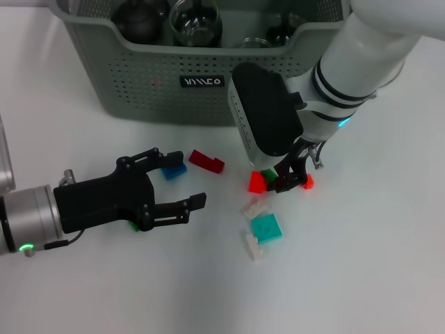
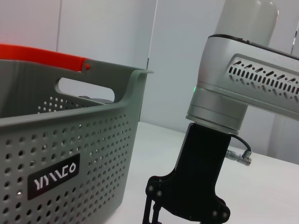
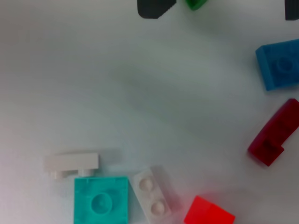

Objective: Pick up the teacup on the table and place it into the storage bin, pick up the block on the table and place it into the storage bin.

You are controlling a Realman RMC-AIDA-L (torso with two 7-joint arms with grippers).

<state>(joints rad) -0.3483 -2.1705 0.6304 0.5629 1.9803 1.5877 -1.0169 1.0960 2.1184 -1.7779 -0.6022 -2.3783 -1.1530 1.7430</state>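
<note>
My right pincer (image 1: 288, 179) is down among the blocks just before the storage bin (image 1: 139, 76), but I cannot tell how its fingers stand; a bright red block (image 1: 256, 182) and a green block (image 1: 269, 175) lie against it; my left pincer (image 1: 182, 182) spreads wide, low over the desk (image 1: 375, 264), with a blue block (image 1: 174, 170) at its upper finger; a dark red block (image 1: 206, 161) lies between us; the turquoise block (image 1: 266, 227) has open desk to its right.
</note>
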